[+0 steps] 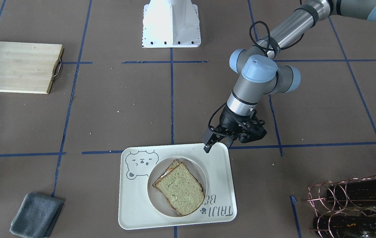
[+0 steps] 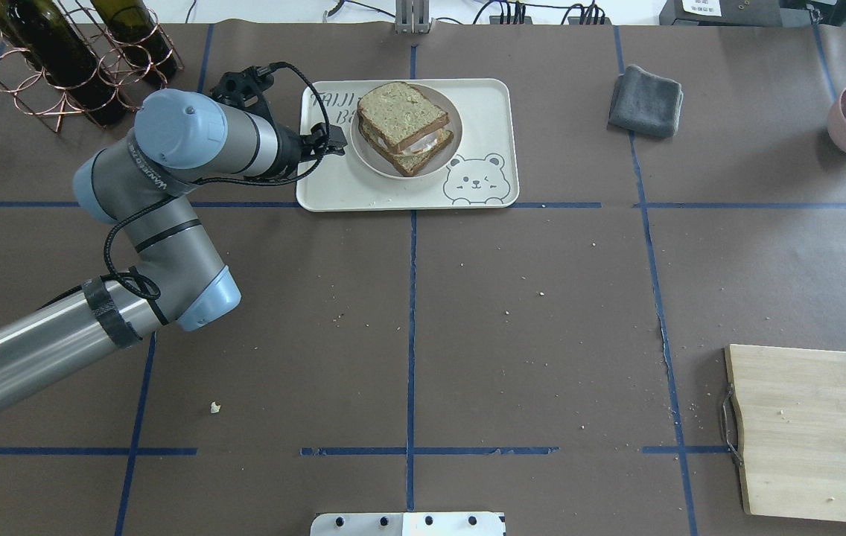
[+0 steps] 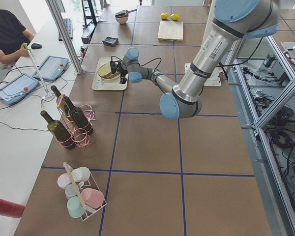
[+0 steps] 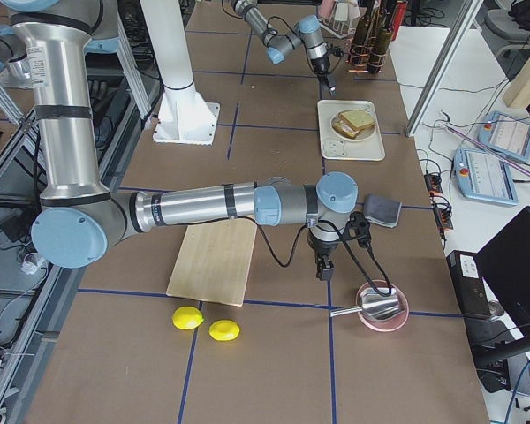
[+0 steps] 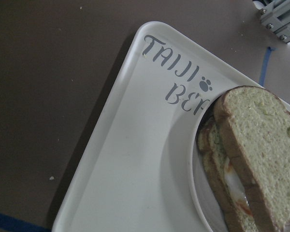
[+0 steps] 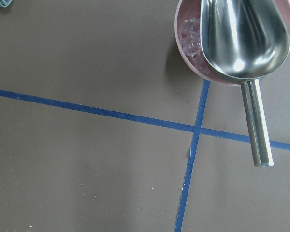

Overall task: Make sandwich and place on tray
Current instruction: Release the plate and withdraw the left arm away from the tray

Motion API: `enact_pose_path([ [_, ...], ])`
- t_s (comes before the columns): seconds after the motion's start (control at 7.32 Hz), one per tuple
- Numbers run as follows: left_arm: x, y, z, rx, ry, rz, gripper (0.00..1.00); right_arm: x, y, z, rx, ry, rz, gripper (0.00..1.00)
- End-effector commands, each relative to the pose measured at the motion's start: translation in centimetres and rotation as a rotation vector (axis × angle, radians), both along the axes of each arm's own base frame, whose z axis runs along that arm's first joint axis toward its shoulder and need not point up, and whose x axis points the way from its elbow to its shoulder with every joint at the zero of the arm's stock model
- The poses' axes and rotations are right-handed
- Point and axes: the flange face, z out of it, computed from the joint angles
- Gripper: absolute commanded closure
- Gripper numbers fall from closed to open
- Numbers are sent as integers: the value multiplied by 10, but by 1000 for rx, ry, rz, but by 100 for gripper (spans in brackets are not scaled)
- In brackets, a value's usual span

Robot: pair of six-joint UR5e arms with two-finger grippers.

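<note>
The sandwich, two greenish-tan slices with white egg showing between them, lies on a small round white plate on the cream bear tray. It also shows in the overhead view and in the left wrist view. My left gripper hovers over the tray's edge beside the plate. Its fingers stand apart and it is empty. My right gripper shows only in the exterior right view, high over the table near a pink bowl. It is open.
A wooden cutting board lies on my right side. A grey cloth sits right of the tray. Wine bottles in a copper rack stand close to my left arm. The pink bowl with a metal scoop and two lemons are at the far right.
</note>
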Motion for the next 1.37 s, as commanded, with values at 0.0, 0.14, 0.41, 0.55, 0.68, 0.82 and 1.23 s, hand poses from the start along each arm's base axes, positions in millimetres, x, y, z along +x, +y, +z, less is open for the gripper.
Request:
enact_pose_path([
  [0.0, -61, 0, 28, 212, -122, -6, 0, 0, -1, -2, 5, 0, 0, 0],
  [0.14, -101, -5, 47, 225, -174, -26, 0, 0, -1, -3, 5, 0, 1, 0],
  [0.41, -173, -8, 66, 296, -376, 72, 0, 0, -1, -3, 5, 0, 1, 0],
  [0.55, -209, -10, 89, 311, -442, 140, 0, 0, -1, -3, 5, 0, 1, 0],
  [0.68, -252, -21, 97, 297, -434, 195, 0, 0, -1, -3, 5, 0, 1, 0],
  [0.82, -304, -34, 101, 288, -436, 254, 0, 0, -1, -3, 5, 1, 1, 0],
  [1.23, -390, -44, 145, 386, -625, 448, 0, -1, -1, -1, 1, 0, -1, 0],
])
